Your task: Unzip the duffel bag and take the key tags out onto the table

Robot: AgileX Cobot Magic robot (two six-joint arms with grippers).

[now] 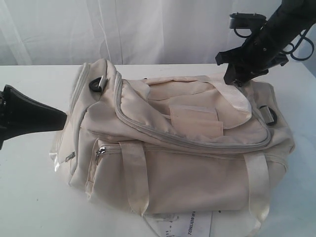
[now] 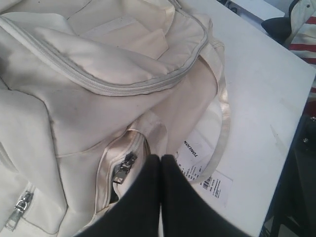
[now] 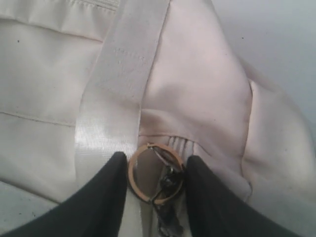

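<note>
The cream duffel bag (image 1: 197, 177) lies on the white table (image 1: 29, 197) with its grey main zipper (image 1: 148, 129) closed. My right gripper (image 1: 236, 81) is down on the bag's far right end. In the right wrist view its fingers (image 3: 155, 170) press both sides of a tan ring (image 3: 148, 146) with a dark zipper pull hanging from it. My left gripper (image 1: 61, 118) hovers at the bag's left end, shut and empty. In its own view the tips (image 2: 161, 158) sit beside a side-pocket zipper pull (image 2: 124, 168). The key tags are hidden.
A white printed paper hang-tag (image 1: 190, 224) lies under the bag's front edge, beside a loose strap handle (image 2: 224, 103). A white curtain (image 1: 148, 29) hangs behind the table. The table's edge (image 2: 296, 113) runs close past the bag's end, with dark objects beyond.
</note>
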